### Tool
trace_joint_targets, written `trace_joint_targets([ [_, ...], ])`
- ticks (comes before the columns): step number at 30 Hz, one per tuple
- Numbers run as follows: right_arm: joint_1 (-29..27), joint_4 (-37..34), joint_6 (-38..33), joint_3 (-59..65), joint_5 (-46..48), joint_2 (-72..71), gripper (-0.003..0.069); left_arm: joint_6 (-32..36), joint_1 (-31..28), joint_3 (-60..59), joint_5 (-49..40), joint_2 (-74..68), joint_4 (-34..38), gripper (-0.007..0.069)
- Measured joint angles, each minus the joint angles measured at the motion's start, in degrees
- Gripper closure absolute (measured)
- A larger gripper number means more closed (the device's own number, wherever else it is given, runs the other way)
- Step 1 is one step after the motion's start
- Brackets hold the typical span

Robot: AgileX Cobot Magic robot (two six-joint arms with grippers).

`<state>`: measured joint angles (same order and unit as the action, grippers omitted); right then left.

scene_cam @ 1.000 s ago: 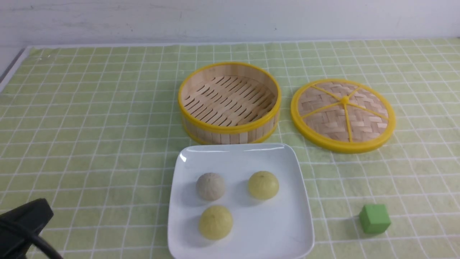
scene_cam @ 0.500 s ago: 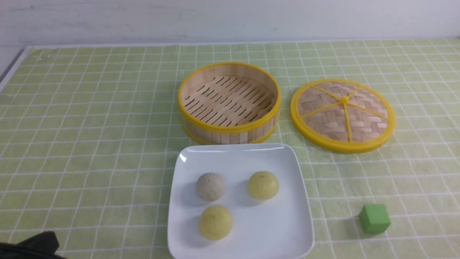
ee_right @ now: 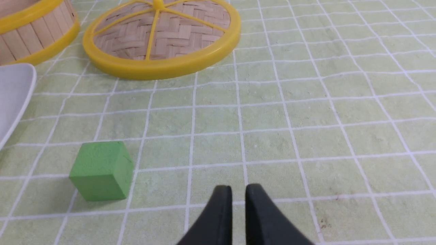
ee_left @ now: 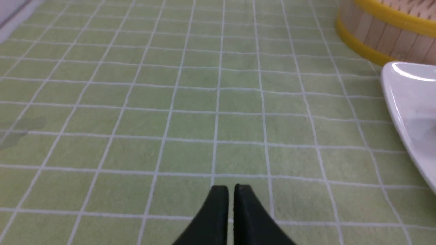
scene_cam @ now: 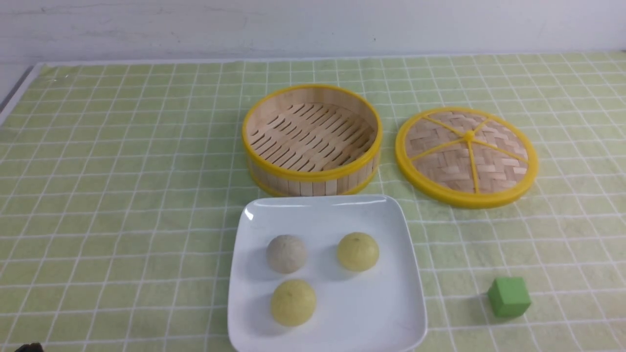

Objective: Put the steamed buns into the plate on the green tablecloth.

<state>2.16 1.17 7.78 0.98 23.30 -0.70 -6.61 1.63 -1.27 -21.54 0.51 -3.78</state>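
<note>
The left gripper [ee_left: 231,190] is hanging over bare green tablecloth [scene_cam: 122,195] toward its left near corner, tips nearly together with a thin slit between them, pinching nothing. All three steamed buns [scene_cam: 287,253] are sitting in the plate [scene_cam: 401,313] at the middle of the near edge, apart from one another. The bamboo steamer [scene_cam: 311,139] behind it is lying empty, its woven lid [scene_cam: 467,155] beside it. The right gripper [ee_right: 238,194] is hovering toward the right near corner, near the green cube [scene_cam: 509,297], tips slightly parted, empty. Judgement: placement has not been done yet; all three buns are left.
</note>
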Motion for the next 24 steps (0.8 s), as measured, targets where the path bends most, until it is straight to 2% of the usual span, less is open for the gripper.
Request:
trace_joint_targets([
  [24,0.00,0.00,0.00,0.00,-0.07,0.00,0.0550,-0.40,-0.06,0.00,-0.05,0.11,-0.29,0.0552],
])
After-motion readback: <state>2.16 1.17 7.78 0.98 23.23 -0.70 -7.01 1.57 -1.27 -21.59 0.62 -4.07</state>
